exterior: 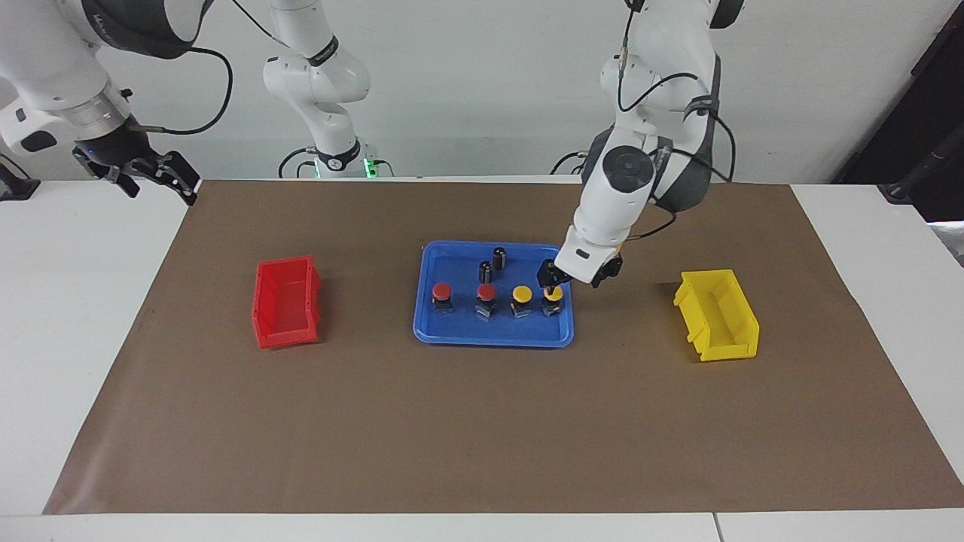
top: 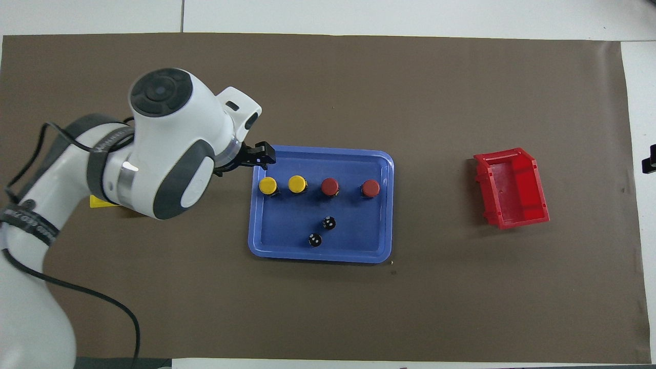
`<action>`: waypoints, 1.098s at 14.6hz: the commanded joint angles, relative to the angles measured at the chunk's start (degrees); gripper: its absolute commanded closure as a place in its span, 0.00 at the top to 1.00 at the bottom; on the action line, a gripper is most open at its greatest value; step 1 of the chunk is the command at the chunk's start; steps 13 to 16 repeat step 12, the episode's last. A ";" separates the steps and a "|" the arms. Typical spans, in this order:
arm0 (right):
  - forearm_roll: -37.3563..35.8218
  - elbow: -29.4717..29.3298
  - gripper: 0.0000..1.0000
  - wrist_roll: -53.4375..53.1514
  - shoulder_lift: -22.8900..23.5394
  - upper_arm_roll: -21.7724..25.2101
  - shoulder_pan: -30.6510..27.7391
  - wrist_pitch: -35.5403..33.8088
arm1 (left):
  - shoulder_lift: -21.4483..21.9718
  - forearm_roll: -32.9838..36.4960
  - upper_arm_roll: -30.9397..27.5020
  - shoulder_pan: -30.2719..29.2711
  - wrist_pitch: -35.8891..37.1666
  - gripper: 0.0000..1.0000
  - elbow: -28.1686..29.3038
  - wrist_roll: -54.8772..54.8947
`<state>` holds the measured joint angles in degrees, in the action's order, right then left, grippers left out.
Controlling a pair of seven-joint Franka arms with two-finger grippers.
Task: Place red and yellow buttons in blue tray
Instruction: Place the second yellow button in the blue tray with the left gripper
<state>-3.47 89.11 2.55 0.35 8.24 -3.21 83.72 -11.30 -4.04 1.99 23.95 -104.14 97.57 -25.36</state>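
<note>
The blue tray lies mid-table. Four buttons stand in it in a row: two red-capped and two yellow-capped. In the overhead view the row shows as yellow, yellow, red, red. My left gripper is open and empty, just above the tray's rim at the left arm's end, apart from the end yellow button. My right gripper waits open over the white table at the right arm's end.
Two small black cylinders stand in the tray, nearer to the robots than the buttons. A red bin sits toward the right arm's end. A yellow bin sits toward the left arm's end, mostly hidden by the arm in the overhead view.
</note>
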 commanded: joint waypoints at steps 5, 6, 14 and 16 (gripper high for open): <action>0.66 1.77 1.00 0.00 -1.58 0.20 0.14 0.22 | 13.31 0.43 -0.58 -11.62 13.86 1.00 -2.73 13.44; 0.66 1.77 1.00 0.00 -1.58 0.20 0.14 0.22 | 13.76 2.09 -0.58 -13.29 15.09 1.00 -2.82 19.15; 0.66 1.77 1.00 0.00 -1.58 0.20 0.23 0.22 | 13.68 4.39 -0.58 -22.52 15.72 1.00 -5.63 32.27; 0.66 1.77 1.00 0.00 -1.58 0.20 0.23 0.22 | 13.68 4.39 -0.58 -22.52 15.72 1.00 -5.63 32.27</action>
